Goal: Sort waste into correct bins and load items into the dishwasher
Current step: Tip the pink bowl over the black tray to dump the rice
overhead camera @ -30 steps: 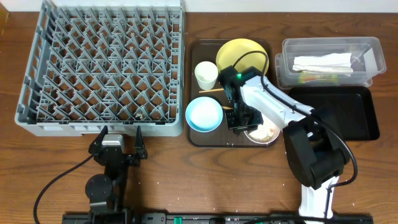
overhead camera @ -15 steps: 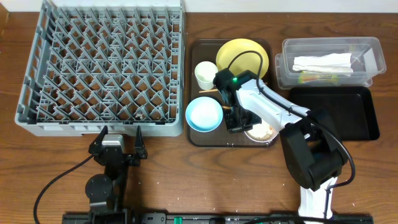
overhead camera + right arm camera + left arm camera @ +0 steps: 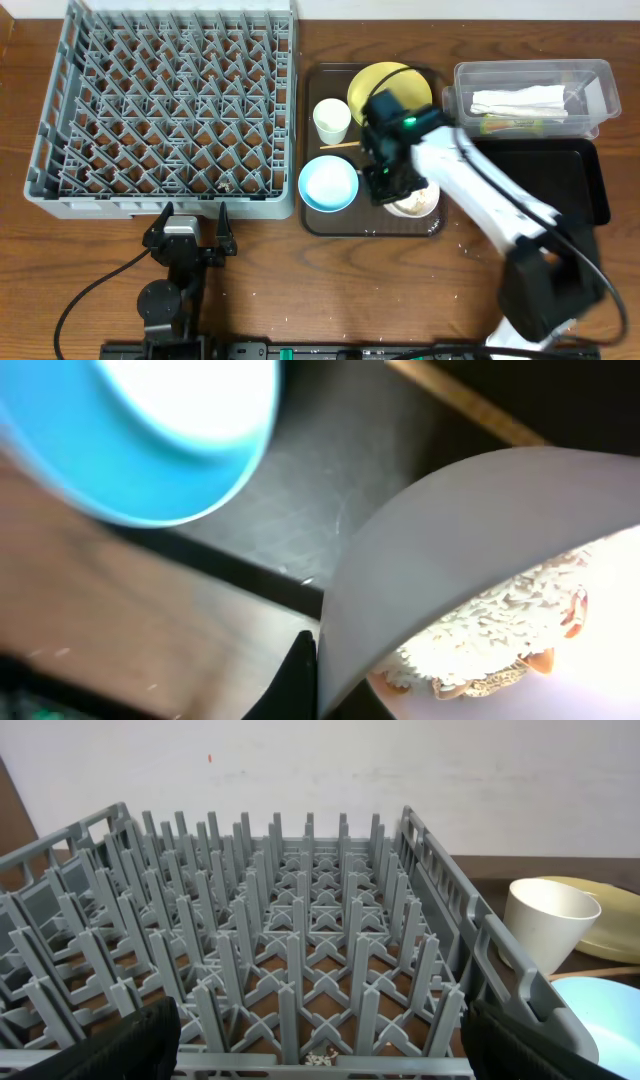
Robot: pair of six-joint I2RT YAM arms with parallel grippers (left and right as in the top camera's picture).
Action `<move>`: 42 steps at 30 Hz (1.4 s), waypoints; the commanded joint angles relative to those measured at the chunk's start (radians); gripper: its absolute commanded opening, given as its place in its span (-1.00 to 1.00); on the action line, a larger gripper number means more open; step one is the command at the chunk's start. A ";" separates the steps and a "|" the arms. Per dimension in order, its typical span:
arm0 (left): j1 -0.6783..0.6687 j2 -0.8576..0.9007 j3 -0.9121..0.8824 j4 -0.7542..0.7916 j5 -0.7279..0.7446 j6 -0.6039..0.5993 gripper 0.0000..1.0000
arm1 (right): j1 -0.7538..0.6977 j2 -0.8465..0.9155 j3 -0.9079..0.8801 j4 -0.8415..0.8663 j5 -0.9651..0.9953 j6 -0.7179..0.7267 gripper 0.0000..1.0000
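From where I stand, the right gripper [image 3: 386, 186] looks clenched on the left rim of the round white bowl [image 3: 420, 200]. The bowl is held up over the near right of the flat dark brown serving tray [image 3: 360, 224], just right of the light blue bowl [image 3: 328, 184]. Whitish cooked rice grains [image 3: 500, 620] lie inside it. A rim hold suits tipping, so I'd guess the rice is meant for the shallow black rectangular tray [image 3: 565, 190] on the right. The crumpled white paper napkin [image 3: 520, 100] and yellow-green wrapper packet [image 3: 510, 126] lie in the clear rectangular plastic tub [image 3: 600, 78]. The left gripper [image 3: 190, 222] rests spread wide near the grey pegged dish rack [image 3: 160, 205], out of the way.
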 commanded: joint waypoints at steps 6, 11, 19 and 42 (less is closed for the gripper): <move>0.003 -0.008 -0.018 -0.031 0.010 0.006 0.82 | -0.224 -0.161 0.001 -0.018 -0.195 -0.140 -0.97; 0.003 -0.008 -0.018 -0.031 0.010 0.006 0.82 | -0.412 -0.185 0.001 -0.018 -0.359 -0.217 -0.98; 0.003 -0.008 -0.018 -0.031 0.010 0.006 0.82 | -0.724 -0.183 -0.021 -0.006 -0.619 -0.308 -0.97; 0.003 -0.008 -0.018 -0.032 0.010 0.006 0.82 | -1.169 -0.183 -0.519 0.552 -1.203 -0.334 -0.97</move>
